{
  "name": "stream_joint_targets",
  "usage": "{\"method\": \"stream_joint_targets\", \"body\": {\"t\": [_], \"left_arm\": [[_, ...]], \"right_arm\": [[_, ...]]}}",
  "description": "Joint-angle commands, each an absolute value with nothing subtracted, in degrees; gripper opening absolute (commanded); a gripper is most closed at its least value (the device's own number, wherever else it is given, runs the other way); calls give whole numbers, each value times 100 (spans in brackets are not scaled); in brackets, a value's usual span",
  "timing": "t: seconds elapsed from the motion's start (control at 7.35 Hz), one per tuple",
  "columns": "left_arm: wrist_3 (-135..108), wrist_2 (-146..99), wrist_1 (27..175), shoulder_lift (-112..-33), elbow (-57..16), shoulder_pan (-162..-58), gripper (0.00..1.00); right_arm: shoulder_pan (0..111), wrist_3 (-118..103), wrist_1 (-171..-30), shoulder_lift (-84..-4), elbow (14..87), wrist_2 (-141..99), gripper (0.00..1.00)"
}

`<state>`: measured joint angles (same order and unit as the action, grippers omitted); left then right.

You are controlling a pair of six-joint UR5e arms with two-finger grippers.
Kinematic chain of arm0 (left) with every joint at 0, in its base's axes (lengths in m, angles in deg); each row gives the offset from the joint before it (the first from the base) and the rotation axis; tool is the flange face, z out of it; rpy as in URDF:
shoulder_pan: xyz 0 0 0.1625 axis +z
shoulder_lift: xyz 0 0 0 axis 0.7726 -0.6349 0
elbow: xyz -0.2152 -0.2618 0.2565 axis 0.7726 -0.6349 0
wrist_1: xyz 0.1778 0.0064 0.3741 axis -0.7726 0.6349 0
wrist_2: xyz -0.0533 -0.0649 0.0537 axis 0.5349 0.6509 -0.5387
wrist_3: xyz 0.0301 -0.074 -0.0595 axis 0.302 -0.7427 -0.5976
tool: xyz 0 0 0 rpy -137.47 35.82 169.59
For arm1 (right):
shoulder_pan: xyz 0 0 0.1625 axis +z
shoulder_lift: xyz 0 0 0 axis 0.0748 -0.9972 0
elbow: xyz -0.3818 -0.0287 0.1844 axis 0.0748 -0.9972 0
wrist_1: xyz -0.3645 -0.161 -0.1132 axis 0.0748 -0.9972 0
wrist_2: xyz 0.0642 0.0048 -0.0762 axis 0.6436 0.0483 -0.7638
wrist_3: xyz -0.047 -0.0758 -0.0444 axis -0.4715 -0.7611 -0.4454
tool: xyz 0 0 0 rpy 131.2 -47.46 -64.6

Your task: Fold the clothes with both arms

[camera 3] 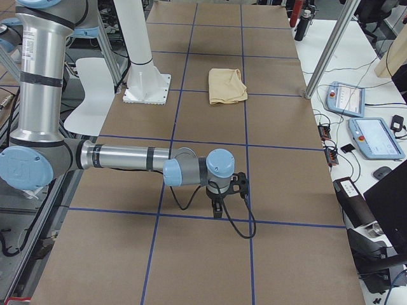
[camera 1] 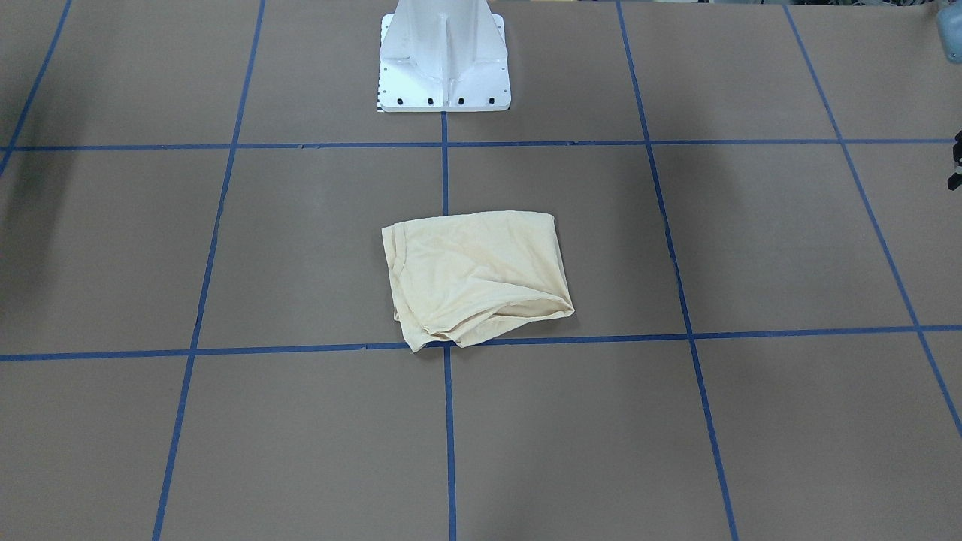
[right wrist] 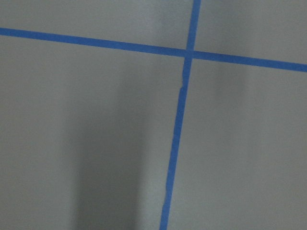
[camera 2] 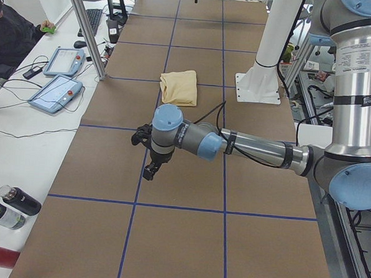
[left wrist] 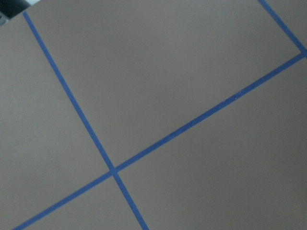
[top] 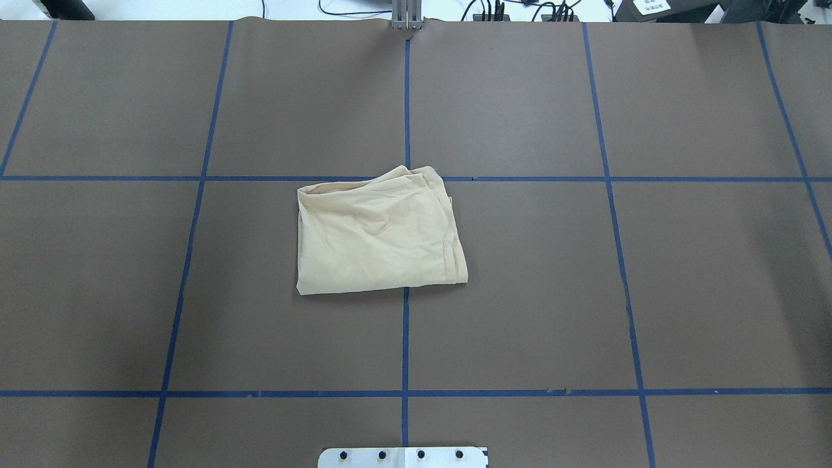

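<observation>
Left arm [camera 2: 253,149]: grey tube, blue caps, stretched low over the brown table [top: 585,292]. The left gripper [camera 2: 149,168] points down above a blue tape line [camera 2: 129,236]; open or closed cannot be told. Right arm [camera 3: 121,157]: likewise at the opposite end, and the state of the right gripper [camera 3: 218,211] cannot be told. T-shirt [top: 377,234]: cream-yellow, folded into a rough rectangle at table centre, before the white pedestal [camera 1: 445,60], well apart from both grippers.

Bare table [top: 520,292] surrounds the shirt [top: 377,237]; pedestal [camera 1: 443,60] well apart.
</observation>
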<state>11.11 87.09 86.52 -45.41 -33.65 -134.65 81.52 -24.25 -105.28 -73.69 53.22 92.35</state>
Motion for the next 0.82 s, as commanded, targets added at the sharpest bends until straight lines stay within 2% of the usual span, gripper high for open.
{"method": "stream_joint_targets", "body": {"t": [0.0,0.41,0.68], "left_arm": [[1164,8797,8694,-4348,-3019,-13740,100],[1147,9409,8606,-3944,-3114,-13961,100],[1111,9449,8597,-3935,-3157,-14023,100]], "right_arm": [[8474,-2525,-10515,-7658,5322,8946,100],[8474,-1786,-10507,-7703,5787,8758,100],[8457,-1760,-10507,-7703,5797,8811,100]]}}
